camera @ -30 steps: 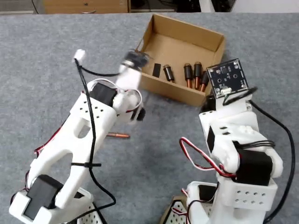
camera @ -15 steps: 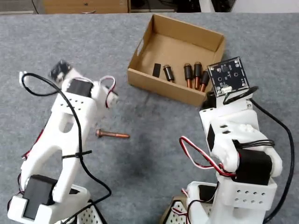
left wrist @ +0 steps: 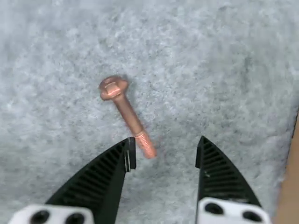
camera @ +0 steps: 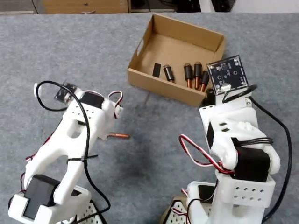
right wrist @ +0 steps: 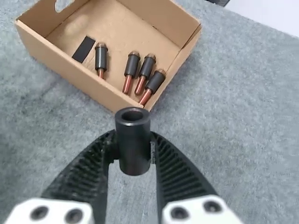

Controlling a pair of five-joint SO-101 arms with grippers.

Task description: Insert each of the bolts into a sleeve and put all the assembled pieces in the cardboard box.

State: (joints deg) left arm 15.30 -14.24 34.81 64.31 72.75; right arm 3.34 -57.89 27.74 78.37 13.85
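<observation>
Grey surface (camera: 56, 42) holds a loose bolt (left wrist: 126, 114) just before the released left hand (left wrist: 166, 140); the right hand (right wrist: 132, 137) clenches a sleeve (right wrist: 133, 151) near the cardboard box (right wrist: 70, 65).

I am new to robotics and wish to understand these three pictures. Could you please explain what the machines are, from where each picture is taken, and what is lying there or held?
These are two small robot arms at a grey table: the left arm and the right arm. One picture looks down from a fixed camera above. The other two come from a camera on each arm's wrist, looking past its gripper. The left gripper is open over a copper bolt that lies on the table. The right gripper is shut on a black sleeve, which is a short tube. Beyond it stands a cardboard box. It holds four bolts already in sleeves and one flat black piece.
</observation>
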